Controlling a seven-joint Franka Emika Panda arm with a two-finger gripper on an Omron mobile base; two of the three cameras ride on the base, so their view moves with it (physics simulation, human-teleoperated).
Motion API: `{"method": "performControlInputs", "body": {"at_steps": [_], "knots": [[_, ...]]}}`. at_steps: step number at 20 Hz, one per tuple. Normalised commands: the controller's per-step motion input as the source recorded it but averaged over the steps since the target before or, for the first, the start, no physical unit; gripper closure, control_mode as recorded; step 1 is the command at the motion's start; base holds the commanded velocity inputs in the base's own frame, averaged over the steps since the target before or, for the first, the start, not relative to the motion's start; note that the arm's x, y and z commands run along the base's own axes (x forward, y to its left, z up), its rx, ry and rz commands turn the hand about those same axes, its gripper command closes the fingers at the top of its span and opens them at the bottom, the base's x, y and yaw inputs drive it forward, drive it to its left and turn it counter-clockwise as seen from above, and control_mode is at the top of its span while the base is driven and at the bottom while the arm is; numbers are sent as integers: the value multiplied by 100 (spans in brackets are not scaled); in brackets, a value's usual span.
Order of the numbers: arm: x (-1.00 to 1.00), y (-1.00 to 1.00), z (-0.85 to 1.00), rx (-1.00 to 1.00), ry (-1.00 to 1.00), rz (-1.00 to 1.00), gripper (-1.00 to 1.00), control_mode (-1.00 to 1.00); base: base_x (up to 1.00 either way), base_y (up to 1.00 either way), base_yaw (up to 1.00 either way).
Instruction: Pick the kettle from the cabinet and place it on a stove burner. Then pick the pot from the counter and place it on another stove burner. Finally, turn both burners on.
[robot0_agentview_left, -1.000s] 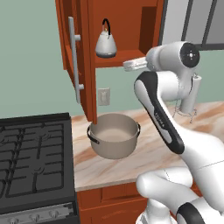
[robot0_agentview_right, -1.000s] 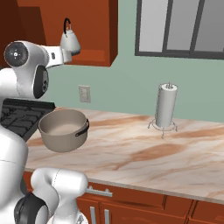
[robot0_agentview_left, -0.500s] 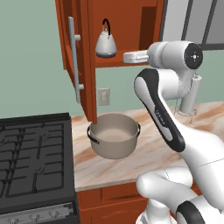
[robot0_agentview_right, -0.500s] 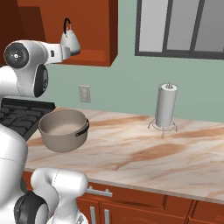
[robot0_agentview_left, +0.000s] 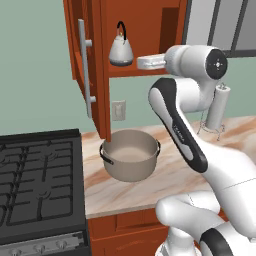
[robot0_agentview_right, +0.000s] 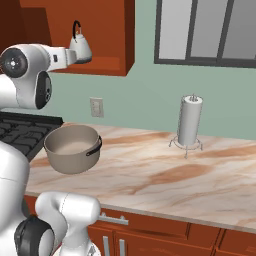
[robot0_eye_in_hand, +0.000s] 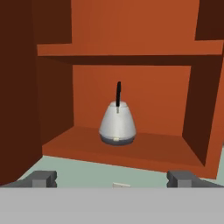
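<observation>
The small silvery kettle (robot0_eye_in_hand: 117, 124) with its thin black handle stands upright on the lower shelf of the open cabinet (robot0_eye_in_hand: 131, 151). My gripper (robot0_eye_in_hand: 113, 179) is open, its fingertips (robot0_eye_in_hand: 41, 178) wide apart, level with the shelf's front edge and short of the kettle, holding nothing. From the left base, the kettle (robot0_agentview_left: 121, 50) sits just left of my hand (robot0_agentview_left: 145, 62). The wide grey-beige pot (robot0_agentview_left: 131, 160) rests on the counter (robot0_agentview_left: 150, 187) below the cabinet, beside the black stove burners (robot0_agentview_left: 37, 180). The right base view shows the kettle (robot0_agentview_right: 80, 48) and the pot (robot0_agentview_right: 72, 148).
The cabinet door (robot0_agentview_left: 92, 75) hangs open to the left with its long silver bar handle (robot0_agentview_left: 85, 65). A paper towel holder (robot0_agentview_right: 190, 121) stands further right on the counter (robot0_agentview_right: 165, 170). A wall outlet (robot0_agentview_left: 118, 110) is behind the pot; a window (robot0_agentview_right: 210, 30) is at upper right.
My hand has risen a little and moved closer to the cabinet opening, towards the kettle. The kettle and pot have not moved; the gripper stays open.
</observation>
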Motion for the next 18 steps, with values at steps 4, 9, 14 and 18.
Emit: {"method": "performControlInputs", "body": {"at_steps": [4,9,14,18], "knots": [[6,2,0,0,0,0,-100,-100,0,0,0],[23,0,0,0,0,0,-100,-100,0,0,0],[24,0,0,0,0,1,-100,-100,0,0,0],[28,0,0,0,0,2,-100,-100,0,0,0]]}}
